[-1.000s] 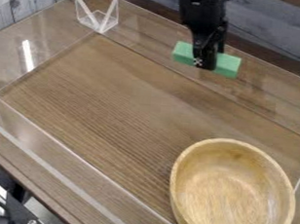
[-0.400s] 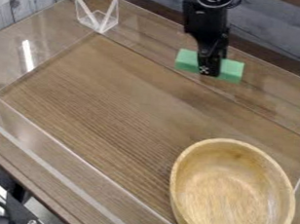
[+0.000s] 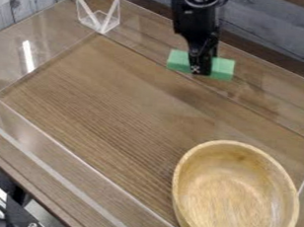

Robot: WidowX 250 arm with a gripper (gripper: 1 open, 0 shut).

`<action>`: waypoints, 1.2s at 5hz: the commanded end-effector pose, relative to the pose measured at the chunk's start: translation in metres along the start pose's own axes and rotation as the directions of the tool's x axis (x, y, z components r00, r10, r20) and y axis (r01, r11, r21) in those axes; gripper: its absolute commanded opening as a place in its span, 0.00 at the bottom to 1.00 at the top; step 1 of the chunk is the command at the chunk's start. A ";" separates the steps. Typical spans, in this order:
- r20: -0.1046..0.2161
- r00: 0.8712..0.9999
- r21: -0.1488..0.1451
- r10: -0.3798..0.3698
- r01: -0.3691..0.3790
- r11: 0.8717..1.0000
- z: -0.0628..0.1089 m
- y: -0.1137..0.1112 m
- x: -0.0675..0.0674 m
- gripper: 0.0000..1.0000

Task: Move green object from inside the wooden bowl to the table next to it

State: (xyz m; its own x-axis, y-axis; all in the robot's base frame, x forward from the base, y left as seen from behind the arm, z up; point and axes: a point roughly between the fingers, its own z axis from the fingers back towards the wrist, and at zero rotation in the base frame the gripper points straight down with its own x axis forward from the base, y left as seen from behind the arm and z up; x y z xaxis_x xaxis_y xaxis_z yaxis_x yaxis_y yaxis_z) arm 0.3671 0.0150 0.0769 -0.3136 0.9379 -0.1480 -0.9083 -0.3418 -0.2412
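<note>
The green bar [image 3: 223, 70] is out of the wooden bowl [image 3: 237, 193] and appears pinched in the gripper [image 3: 199, 68], well beyond the bowl, over the table [image 3: 109, 107]. Only lowering, if needed, and release seem left to be done.

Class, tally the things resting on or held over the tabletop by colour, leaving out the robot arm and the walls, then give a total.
Green: 1, the bar at the tool
Light yellowish wood: 1, the bowl
Clear: 1, the small angular stand
Total: 3
</note>
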 end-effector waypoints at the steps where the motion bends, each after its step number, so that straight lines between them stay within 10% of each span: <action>1: -0.021 1.000 -0.043 0.015 -0.016 0.999 0.012 -0.009 -0.003 0.00; 3: -0.004 0.984 -0.051 0.178 -0.178 0.983 0.037 -0.022 0.002 0.00; 6: 0.011 0.953 -0.072 0.304 -0.303 0.950 0.032 -0.022 0.014 0.00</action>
State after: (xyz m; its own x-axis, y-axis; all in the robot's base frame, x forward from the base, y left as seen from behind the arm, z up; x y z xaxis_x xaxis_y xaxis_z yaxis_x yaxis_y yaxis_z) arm 0.3696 0.0319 0.0875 -0.5740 0.7999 -0.1749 -0.7752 -0.5997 -0.1987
